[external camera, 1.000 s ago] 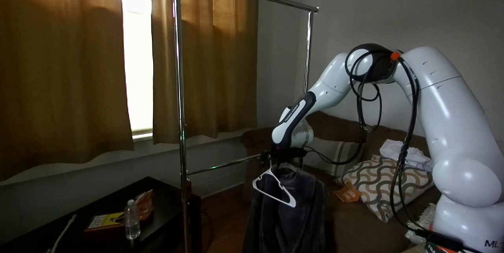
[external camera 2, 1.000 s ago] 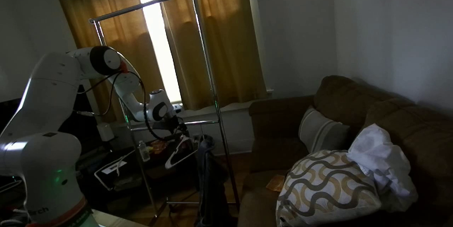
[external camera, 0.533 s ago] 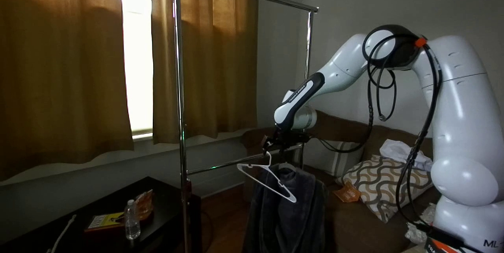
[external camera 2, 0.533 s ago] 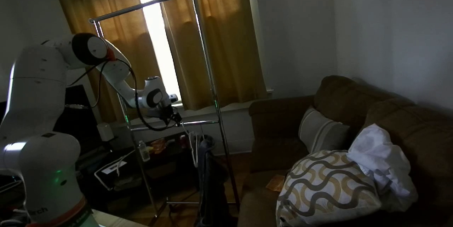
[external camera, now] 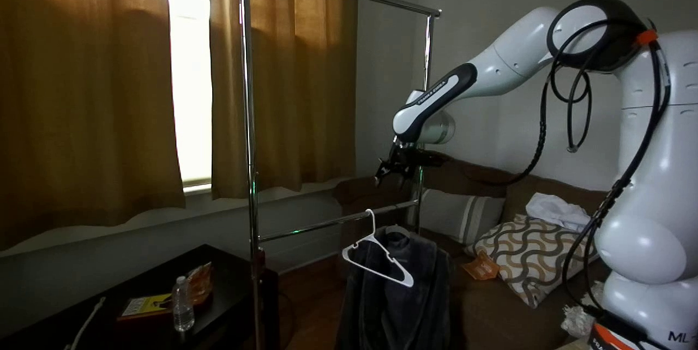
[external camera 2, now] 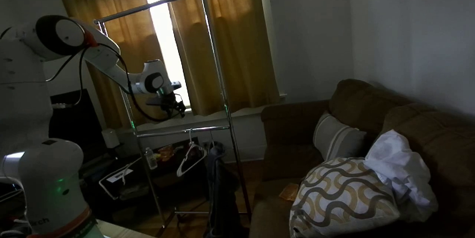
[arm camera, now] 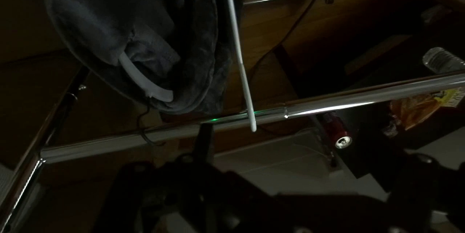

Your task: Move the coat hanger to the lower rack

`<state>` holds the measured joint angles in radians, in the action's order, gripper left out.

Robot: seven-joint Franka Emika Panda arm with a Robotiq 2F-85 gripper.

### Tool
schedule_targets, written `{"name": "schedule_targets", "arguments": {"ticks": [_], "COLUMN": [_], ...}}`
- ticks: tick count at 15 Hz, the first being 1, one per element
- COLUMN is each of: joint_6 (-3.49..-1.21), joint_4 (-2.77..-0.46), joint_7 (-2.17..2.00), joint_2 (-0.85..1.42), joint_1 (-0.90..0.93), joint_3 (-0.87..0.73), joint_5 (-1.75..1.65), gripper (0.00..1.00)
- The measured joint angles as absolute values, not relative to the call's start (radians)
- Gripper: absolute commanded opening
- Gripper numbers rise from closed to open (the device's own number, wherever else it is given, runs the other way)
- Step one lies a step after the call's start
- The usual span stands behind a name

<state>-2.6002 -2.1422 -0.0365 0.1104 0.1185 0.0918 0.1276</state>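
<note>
bar of the lower rack (external camera: 332, 222) runs in from the left in an exterior view, with the white coat hanger (external camera: 372, 238) hooked over it, long side crosswise. just right of its top, above and clear, my claw (external camera: 389, 181) gapes wide, gripping nothing; i judge only an upward retreat remains.

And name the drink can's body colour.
Dark red; the can shows best in the wrist view.
</note>
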Motion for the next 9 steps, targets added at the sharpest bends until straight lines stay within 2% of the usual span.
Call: {"name": "schedule_targets", "arguments": {"ticks": [9], "joint_6": [-2.518], "joint_4": [-2.166], "joint_7": [-0.02], "joint_2": [0.028], "joint_1": [0.117], "joint_3": [0.093], "joint_5": [0.145], "gripper": [1.0]}}
